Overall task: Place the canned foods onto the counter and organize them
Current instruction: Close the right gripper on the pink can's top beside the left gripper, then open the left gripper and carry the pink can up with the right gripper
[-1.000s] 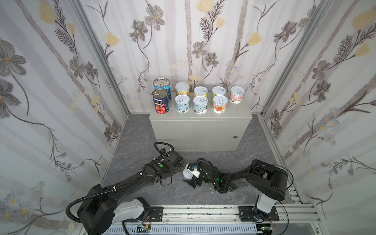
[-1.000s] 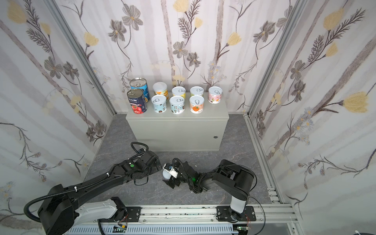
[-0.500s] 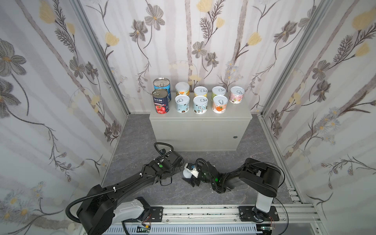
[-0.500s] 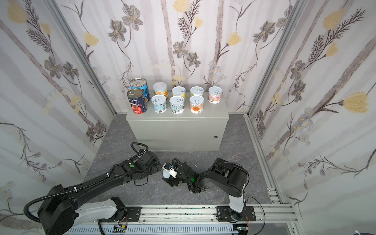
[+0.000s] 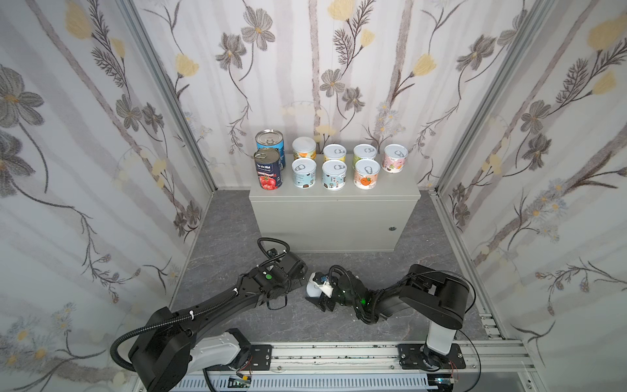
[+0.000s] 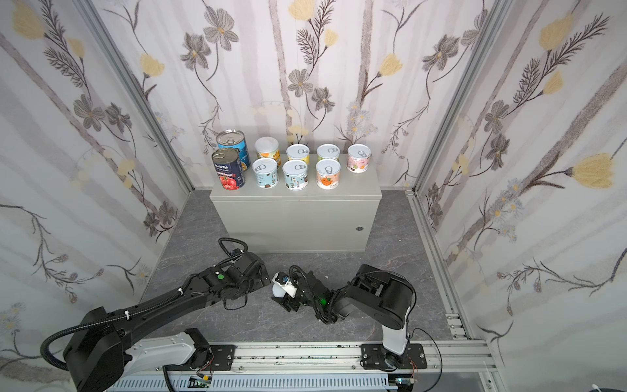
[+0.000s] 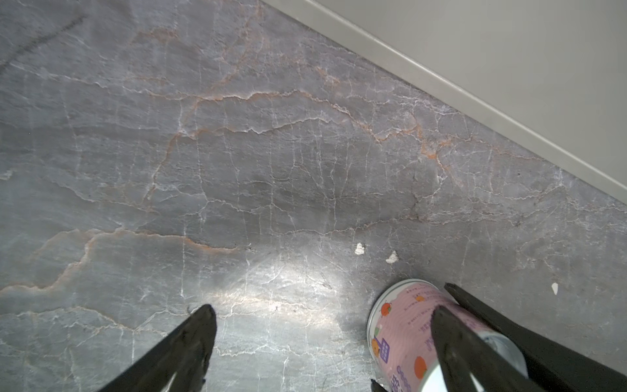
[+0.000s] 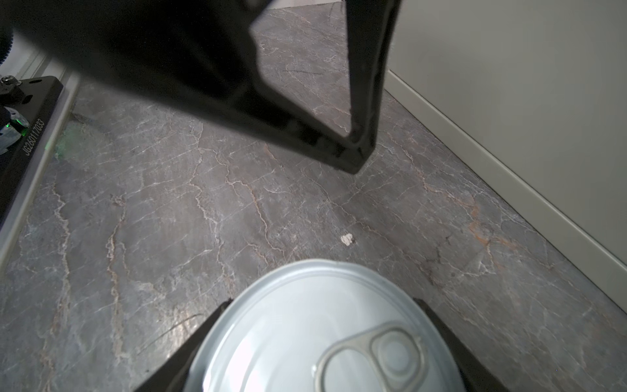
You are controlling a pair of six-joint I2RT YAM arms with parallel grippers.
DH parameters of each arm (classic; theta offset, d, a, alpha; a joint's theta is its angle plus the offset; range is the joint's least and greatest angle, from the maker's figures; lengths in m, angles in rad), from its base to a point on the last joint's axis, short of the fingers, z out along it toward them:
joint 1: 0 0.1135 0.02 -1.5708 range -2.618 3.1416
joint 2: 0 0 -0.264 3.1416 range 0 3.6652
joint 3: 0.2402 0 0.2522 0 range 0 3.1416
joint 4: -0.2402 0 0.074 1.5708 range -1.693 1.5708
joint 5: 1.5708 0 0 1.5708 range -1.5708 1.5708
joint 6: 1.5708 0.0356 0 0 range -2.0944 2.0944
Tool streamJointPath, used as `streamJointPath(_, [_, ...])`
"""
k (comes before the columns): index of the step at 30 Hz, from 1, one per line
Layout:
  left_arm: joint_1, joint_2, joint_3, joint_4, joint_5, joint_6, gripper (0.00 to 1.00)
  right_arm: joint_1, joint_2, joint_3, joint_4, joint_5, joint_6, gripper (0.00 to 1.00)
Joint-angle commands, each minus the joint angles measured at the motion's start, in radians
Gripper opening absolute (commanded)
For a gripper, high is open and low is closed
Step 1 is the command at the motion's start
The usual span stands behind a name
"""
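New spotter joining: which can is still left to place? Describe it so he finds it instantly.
Find the grey counter against the back wall. On the dark floor just in front of it, gripped in the right hand, is a short pink-labelled can. It is the only can off the counter.

In both top views the right gripper (image 5: pixel 310 287) covers most of the can (image 6: pixel 279 291), its label too small to read. The left wrist view crops the can behind a finger (image 7: pixel 454 349) of the left gripper (image 7: pixel 322 309); the right wrist view shows only its cropped lid (image 8: pixel 305 332), label hidden.
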Motion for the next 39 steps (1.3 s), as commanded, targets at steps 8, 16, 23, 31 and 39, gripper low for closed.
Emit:
streamJointPath(8, [0.000, 0.001, 0.009, 0.005, -0.004, -0.009, 1.00, -0.005, -0.051, -0.052, 0.102, 0.076, -0.003, 0.53])
streamJointPath(16, [0.000, 0.002, 0.011, 0.020, 0.011, 0.003, 1.00, -0.006, -0.097, -0.089, 0.115, 0.089, 0.009, 0.52])
streamJointPath(23, [0.001, -0.012, 0.041, -0.003, 0.013, 0.068, 1.00, -0.028, -0.159, -0.144, 0.157, 0.026, 0.048, 0.48])
streamJointPath(31, [0.000, -0.090, 0.071, -0.006, -0.016, 0.220, 1.00, -0.052, -0.269, -0.192, 0.165, 0.043, 0.038, 0.38])
streamJointPath(39, [-0.001, -0.183, 0.069, 0.136, 0.056, 0.390, 1.00, -0.078, -0.434, -0.192, 0.046, 0.053, 0.033, 0.40])
